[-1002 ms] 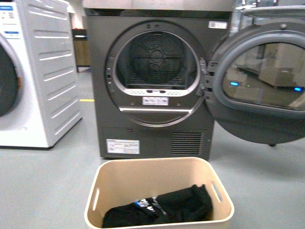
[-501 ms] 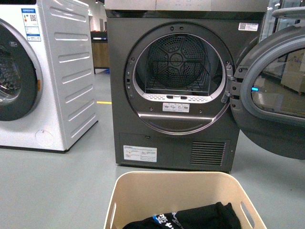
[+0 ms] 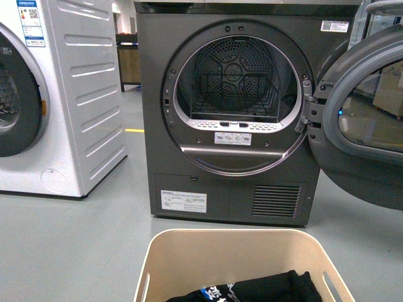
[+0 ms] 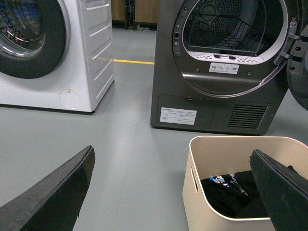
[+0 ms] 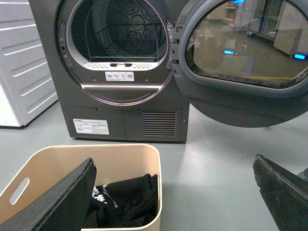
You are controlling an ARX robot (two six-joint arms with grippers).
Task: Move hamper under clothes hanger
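Note:
The beige hamper (image 3: 227,246) stands on the floor in front of the dryer, cut off by the bottom edge of the front view. A black garment (image 3: 264,289) lies inside it. In the left wrist view my left gripper (image 4: 172,153) is open; one finger is over bare floor, the other overlaps the hamper (image 4: 240,147), whose slot handle (image 4: 193,179) faces the gap. In the right wrist view my right gripper (image 5: 174,161) is open too, with one finger over the hamper (image 5: 96,159) and the other over floor. The clothes hanger is out of view.
A dark grey dryer (image 3: 233,189) stands just behind the hamper, its round door (image 3: 365,126) swung open to the right. A white washing machine (image 3: 75,94) stands to the left. A yellow line (image 3: 133,131) marks the grey floor between them.
The front view has shifted: the dryer looms larger and sits further right, and the hamper has slid lower in the picture.

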